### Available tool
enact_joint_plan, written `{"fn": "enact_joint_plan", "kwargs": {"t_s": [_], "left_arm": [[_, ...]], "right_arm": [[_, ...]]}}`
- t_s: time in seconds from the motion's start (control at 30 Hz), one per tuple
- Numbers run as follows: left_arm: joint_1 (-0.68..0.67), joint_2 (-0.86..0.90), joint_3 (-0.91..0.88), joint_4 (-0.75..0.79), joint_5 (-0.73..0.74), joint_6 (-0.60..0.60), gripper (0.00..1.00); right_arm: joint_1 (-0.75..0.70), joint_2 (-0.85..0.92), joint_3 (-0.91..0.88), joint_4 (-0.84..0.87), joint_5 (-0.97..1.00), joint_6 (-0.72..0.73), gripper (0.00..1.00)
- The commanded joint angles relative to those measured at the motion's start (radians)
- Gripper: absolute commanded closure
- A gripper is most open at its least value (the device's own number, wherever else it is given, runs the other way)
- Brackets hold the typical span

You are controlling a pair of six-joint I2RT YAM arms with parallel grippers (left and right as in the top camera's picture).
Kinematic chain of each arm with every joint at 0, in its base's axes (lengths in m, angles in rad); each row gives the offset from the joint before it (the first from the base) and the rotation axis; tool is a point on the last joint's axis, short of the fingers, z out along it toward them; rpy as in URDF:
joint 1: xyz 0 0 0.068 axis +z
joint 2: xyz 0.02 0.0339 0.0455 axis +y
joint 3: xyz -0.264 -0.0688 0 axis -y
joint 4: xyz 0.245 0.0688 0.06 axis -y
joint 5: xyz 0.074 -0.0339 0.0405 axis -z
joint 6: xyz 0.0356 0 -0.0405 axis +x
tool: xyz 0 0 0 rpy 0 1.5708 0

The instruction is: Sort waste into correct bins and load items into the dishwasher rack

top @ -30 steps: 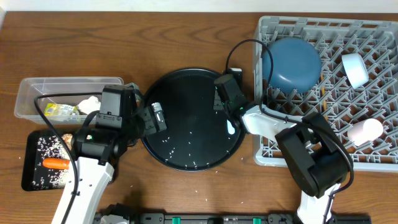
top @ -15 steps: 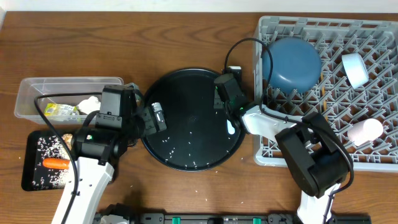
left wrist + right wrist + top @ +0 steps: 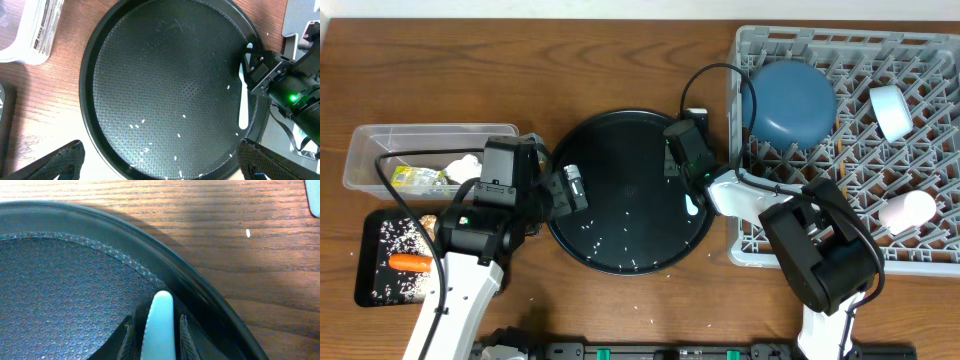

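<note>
Wooden tabletop [image 3: 620, 60] underneath, the right claw [image 3: 156, 347] sits low at the round tray's [image 3: 60, 280] rim, the spoon [image 3: 159, 315] between its fingers [image 3: 127, 335], clenched or not I can't tell, rack [image 3: 920, 140] just beside it, while the left claw [image 3: 162, 167] hangs released above that tray.

- Tabletop [image 3: 520, 60]: warm brown, streaked with darker wood grain.
- Round tray [image 3: 620, 150]: black, its floor a fine woven mesh texture, flecked with white rice grains [image 3: 134, 126].
- Spoon [image 3: 243, 105]: plain white (with a faint bluish tinge in the right wrist view).
- Dishwasher rack [image 3: 930, 75]: light grey lattice.
- Plate [image 3: 790, 105]: dark slate blue, unpatterned.
- Carrot [image 3: 410, 263]: bright orange.
- Rectangular tray [image 3: 365, 270]: black, speckled white.
- Tub [image 3: 380, 140]: clear.
- Wrapper [image 3: 418, 180]: yellow-green.
- Tissue [image 3: 465, 167]: white.
</note>
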Motion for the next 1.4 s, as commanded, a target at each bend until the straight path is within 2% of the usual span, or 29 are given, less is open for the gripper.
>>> {"fn": "enact_joint_plan", "kwargs": {"t_s": [0.0, 0.07, 0.57, 0.83, 1.03, 1.23, 1.3, 1.37], "left_arm": [[0.005, 0.003, 0.011, -0.003, -0.013, 0.006, 0.02], [0.005, 0.003, 0.011, -0.003, -0.013, 0.006, 0.02], [0.005, 0.003, 0.011, -0.003, -0.013, 0.006, 0.02], [0.005, 0.003, 0.011, -0.003, -0.013, 0.006, 0.02], [0.005, 0.003, 0.011, -0.003, -0.013, 0.006, 0.02], [0.005, 0.003, 0.011, -0.003, -0.013, 0.006, 0.02], [0.005, 0.003, 0.011, -0.003, -0.013, 0.006, 0.02], [0.005, 0.003, 0.011, -0.003, -0.013, 0.006, 0.02]], "right_arm": [[0.001, 0.038, -0.009, -0.003, 0.019, 0.000, 0.80], [0.001, 0.035, -0.009, 0.003, 0.018, 0.000, 0.99], [0.002, -0.025, -0.009, 0.043, 0.011, 0.000, 0.99], [0.004, -0.121, -0.009, 0.038, 0.010, 0.000, 0.99], [0.026, -0.212, -0.009, -0.027, 0.011, -0.031, 0.99], [0.034, -0.214, -0.009, -0.087, 0.010, -0.023, 0.99], [0.035, -0.196, -0.009, -0.087, 0.010, -0.012, 0.98], [0.034, -0.170, -0.009, -0.087, 0.011, -0.007, 0.89]]}}
